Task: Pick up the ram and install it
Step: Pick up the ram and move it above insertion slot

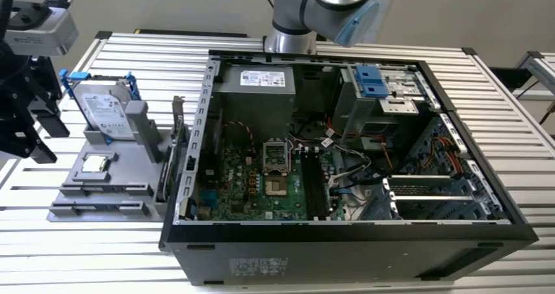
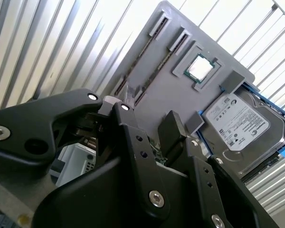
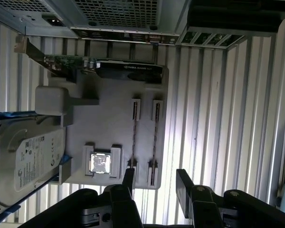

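1. The gripper (image 3: 156, 176) hangs above the grey tray (image 3: 109, 124). Its jaws are wide apart and hold nothing, and it touches no part.
2. The ram (image 3: 155, 137) stands on its edge in a slot of the tray, on the side away from the hard drive (image 3: 28, 156). A second stick (image 3: 134, 133) stands just beside it in a parallel slot.
3. The two sticks are close together. If the jaws come down a little off line, one jaw may land on the second stick, or the jaws may close around both.
4. The ram is very thin and shows only its narrow edge. A grip that is not centred or not square may let it tilt or slip when it leaves the slot.
5. Small blocks hold the ends of the ram and rise from the tray. A jaw that goes down too near an end may hit one and push the tray along the tabletop (image 3: 204, 118).
6. In the exterior view the memory slots (image 1: 316, 190) sit deep in the open computer case (image 1: 347, 242), with loose cables (image 1: 351, 177) just beside them. A tilted ram may miss its slot, and the gripper may catch a cable.
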Controlling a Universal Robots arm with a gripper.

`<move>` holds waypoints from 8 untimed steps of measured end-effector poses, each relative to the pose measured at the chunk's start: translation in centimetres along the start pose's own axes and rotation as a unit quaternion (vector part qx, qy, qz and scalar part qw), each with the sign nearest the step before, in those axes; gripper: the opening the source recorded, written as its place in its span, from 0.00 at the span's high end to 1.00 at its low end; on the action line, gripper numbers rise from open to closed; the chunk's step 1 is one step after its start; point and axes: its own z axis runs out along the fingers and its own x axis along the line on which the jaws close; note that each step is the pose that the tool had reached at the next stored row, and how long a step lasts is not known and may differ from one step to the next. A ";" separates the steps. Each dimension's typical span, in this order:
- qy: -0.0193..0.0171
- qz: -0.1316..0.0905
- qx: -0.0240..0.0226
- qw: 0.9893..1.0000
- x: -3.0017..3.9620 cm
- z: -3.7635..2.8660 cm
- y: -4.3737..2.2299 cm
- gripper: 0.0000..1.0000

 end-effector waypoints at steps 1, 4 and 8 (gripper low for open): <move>0.000 0.000 0.000 1.000 0.00 0.08 0.00 0.00; 0.000 0.000 0.000 1.000 0.00 0.29 0.00 0.00; 0.000 0.000 0.000 1.000 -0.01 0.59 0.00 0.00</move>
